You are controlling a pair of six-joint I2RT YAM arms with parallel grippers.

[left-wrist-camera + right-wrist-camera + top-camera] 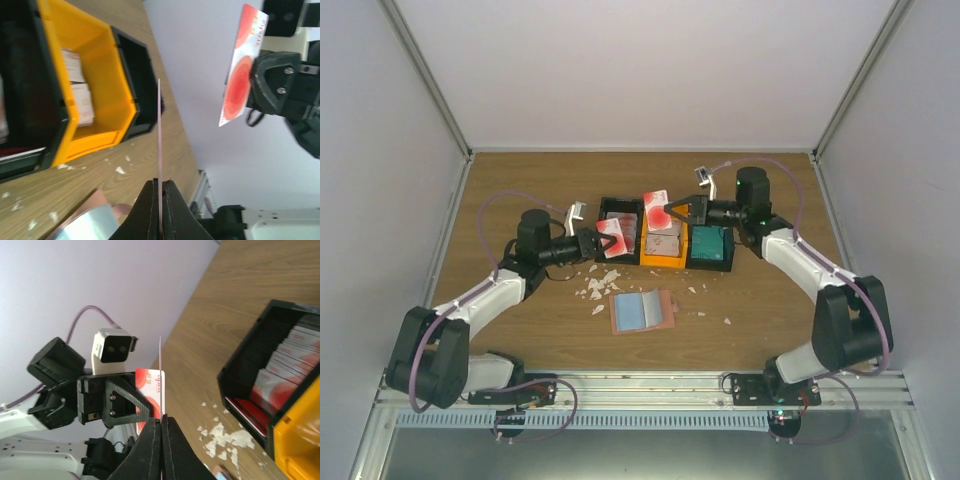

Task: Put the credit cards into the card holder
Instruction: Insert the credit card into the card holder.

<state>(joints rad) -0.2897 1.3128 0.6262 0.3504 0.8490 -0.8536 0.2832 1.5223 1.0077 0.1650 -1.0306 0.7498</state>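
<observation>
- Top view: the left hand (598, 244) is closed on a red-printed card (612, 234) over the left end of the tray (665, 262). The right hand (671, 213) is closed on a second card (658, 214) above the tray's orange middle bin. The card holder (640, 312) lies open on the table (760, 290), nearer the arm bases than the tray, with white scraps (592, 288) in between. Both cards are in the air and neither is in the holder, so I judge the step in hand to be the carry from tray to holder.
- Left wrist view: the left hand's fingers (145, 212) pinch their card by its lower end, and the card shows edge-on as a thin upright line. A corner of the open holder shows just below. More cards (75, 75) sit in the orange bin. The right hand faces in from the far side, its card's red disc in plain sight.
- Right wrist view: the right hand's fingers are likewise shut on a card seen edge-on. The left hand and its card are close in front.
- Next move, as I judge it: the hands are near each other, so one should go first. It should tip its card down and slide its free edge into a pocket of the holder. The holder lies loose and may slide when pushed.
</observation>
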